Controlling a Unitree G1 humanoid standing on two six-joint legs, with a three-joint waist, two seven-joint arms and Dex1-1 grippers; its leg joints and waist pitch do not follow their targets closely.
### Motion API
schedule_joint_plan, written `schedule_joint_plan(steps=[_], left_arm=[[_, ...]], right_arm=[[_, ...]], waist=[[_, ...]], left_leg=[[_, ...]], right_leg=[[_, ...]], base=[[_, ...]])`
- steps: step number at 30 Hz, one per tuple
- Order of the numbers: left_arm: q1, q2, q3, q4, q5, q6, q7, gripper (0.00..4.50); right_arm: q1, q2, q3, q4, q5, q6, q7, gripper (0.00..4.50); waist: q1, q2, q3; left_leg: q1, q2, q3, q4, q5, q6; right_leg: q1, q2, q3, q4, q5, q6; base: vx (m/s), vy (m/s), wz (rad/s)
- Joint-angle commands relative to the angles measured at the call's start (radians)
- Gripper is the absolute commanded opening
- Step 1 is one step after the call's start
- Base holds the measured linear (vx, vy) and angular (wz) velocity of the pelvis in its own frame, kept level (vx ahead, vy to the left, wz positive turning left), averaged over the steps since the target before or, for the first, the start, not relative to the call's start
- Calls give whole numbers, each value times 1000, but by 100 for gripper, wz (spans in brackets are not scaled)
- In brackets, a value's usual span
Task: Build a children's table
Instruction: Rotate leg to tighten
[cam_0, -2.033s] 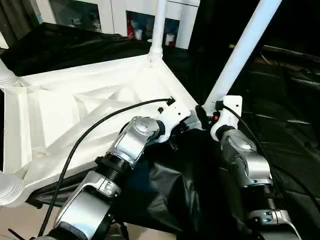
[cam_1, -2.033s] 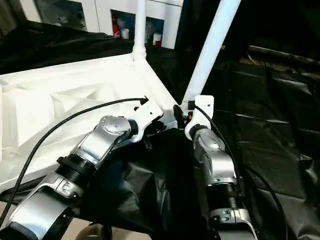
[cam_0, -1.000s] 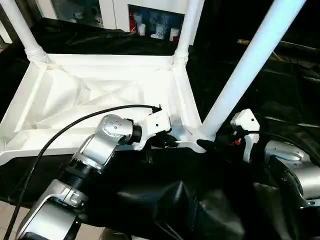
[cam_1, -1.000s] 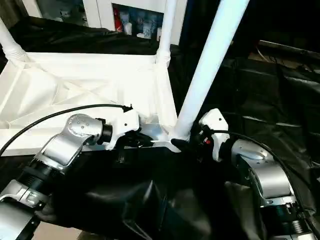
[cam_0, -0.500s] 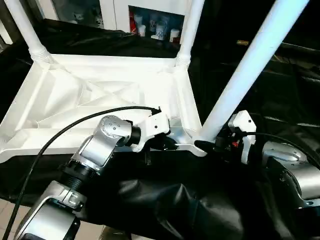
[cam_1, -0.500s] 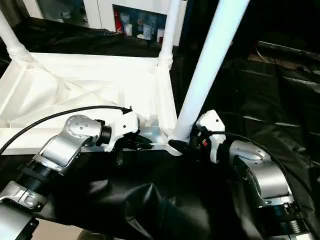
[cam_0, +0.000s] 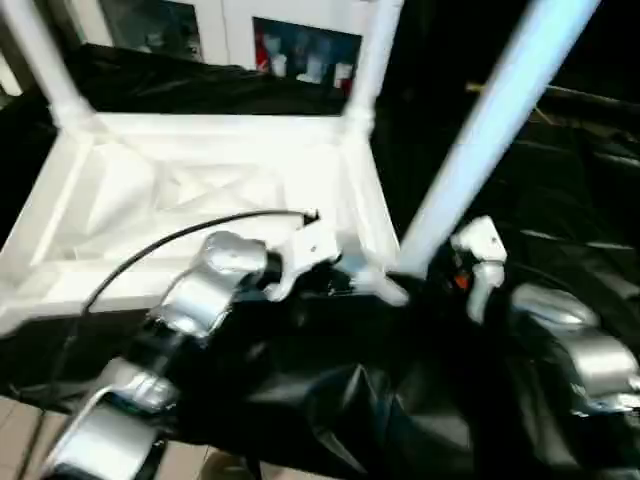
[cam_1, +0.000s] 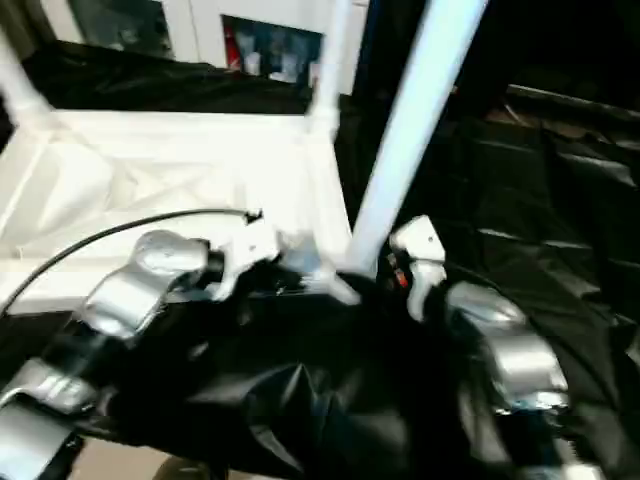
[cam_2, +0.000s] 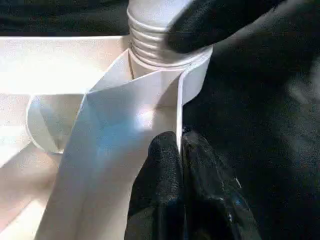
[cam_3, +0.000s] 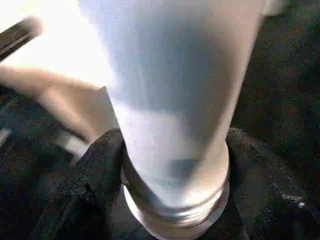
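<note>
My left gripper (cam_2: 182, 165) pinches the tabletop (cam_0: 200, 190) rim at its near right corner. My right gripper (cam_3: 170, 165) clasps the leg (cam_0: 480, 140) there, just above the socket. Next I'd twist it home, I judge.

Blur, crops and hidden joints around the near corner socket

Both head views are smeared, so the tabletop's (cam_0: 200, 180) ribs read as vague shapes. The leg (cam_0: 480, 130) above the near corner socket (cam_2: 165, 55) runs off the top edge; two farther legs (cam_0: 365, 60) are cut off likewise. In the right wrist view, the right gripper's (cam_3: 172, 165) fingers (cam_3: 95, 170) cover that leg's base at both sides. The cabinet's (cam_0: 300, 50) shelf items beyond the tabletop are too blurred to identify.
</note>
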Motion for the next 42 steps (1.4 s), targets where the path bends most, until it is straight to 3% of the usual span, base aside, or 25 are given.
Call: schedule_joint_plan(steps=[1,4,5,7,12,13,15,20,21,23,25,27,32,34,40,42], left_arm=[[-33,-59,58,73,10,67,192,0],[-60,-95,74,109,16,100,268,0],[-85,-140,75,142,25,112,330,0],[-96,-163,72,156,31,110,356,0],[-97,-165,55,155,33,75,318,0],[-96,-161,50,153,32,67,309,0],[-81,-138,39,133,21,18,258,0],[-55,-93,23,96,4,-41,152,0],[-46,-77,19,83,-5,-38,116,0],[-41,-67,17,78,-5,-45,102,0],[-16,-28,3,47,-27,-83,17,0],[-9,-19,-1,38,-33,-91,-4,0],[44,37,-32,-55,-83,-95,-176,0],[60,52,-35,-84,-99,-85,-217,0],[79,69,-33,-121,-110,-71,-256,0],[81,71,-32,-124,-109,-70,-256,0]], right_arm=[[-7,72,-51,107,-29,65,-218,268],[-37,128,-67,154,-31,63,-303,267],[-80,196,-51,210,-39,39,-358,267],[-104,232,-37,235,-43,20,-367,267],[-124,246,-30,230,-51,-1,-344,267],[-127,245,-34,228,-45,-4,-338,302],[-133,214,-43,205,-28,-6,-293,337],[-121,131,-29,144,-16,-17,-166,365],[-108,97,-22,109,-3,-10,-106,365],[-97,70,-11,89,-2,-5,-72,365],[-45,-36,37,9,1,0,83,365],[-34,-58,44,-6,2,0,113,365],[10,-170,72,-75,21,-7,262,365],[19,-196,80,-93,28,-5,301,365],[26,-210,98,-105,37,1,356,365],[29,-213,103,-105,39,1,359,339]], waist=[[-3,-3,-69],[-6,1,-67],[-8,2,-68],[-9,1,-69],[-6,2,-68],[-7,1,-69],[-6,0,-69],[-6,-7,-73],[1,-7,-73],[1,-6,-73],[7,-8,-79],[9,-7,-78],[15,-4,-74],[17,-1,-74],[20,-4,-70],[19,-4,-70]], left_leg=[[42,25,-24,-76,-343,-44],[45,24,-28,-79,-393,-59],[44,23,-28,-79,-400,-59],[43,22,-33,-82,-409,-71],[40,24,-31,-86,-380,-50],[39,23,-30,-86,-376,-48],[39,24,-29,-85,-367,-37],[34,23,-25,-80,-308,-11],[34,24,-21,-76,-259,21],[33,24,-18,-73,-227,37],[29,24,-18,-67,-156,57],[28,23,-15,-63,-119,86],[34,29,-14,-63,-144,95],[39,30,-10,-62,-157,91],[39,31,-12,-69,-221,59],[38,31,-13,-69,-226,52]], right_leg=[[12,-5,8,-78,-360,-178],[7,-3,7,-87,-376,-142],[4,-4,8,-86,-377,-143],[10,-3,3,-88,-383,-127],[13,0,3,-86,-300,-121],[14,1,3,-85,-293,-122],[16,1,3,-84,-280,-125],[22,-2,3,-82,-249,-138],[26,-1,4,-79,-193,-149],[24,-1,5,-75,-159,-164],[35,1,2,-65,-83,-185],[34,4,3,-56,-14,-215],[34,3,5,-56,-40,-245],[26,5,7,-57,-56,-252],[23,0,8,-66,-166,-226],[22,-2,9,-67,-179,-217]], base=[[0,0,0],[-19,3,0],[0,0,0],[0,0,0],[0,0,0],[0,0,0],[0,0,0],[0,0,0],[0,0,0],[0,0,0],[0,0,0],[0,0,0],[0,0,0],[0,0,0],[0,0,0],[0,0,0]])
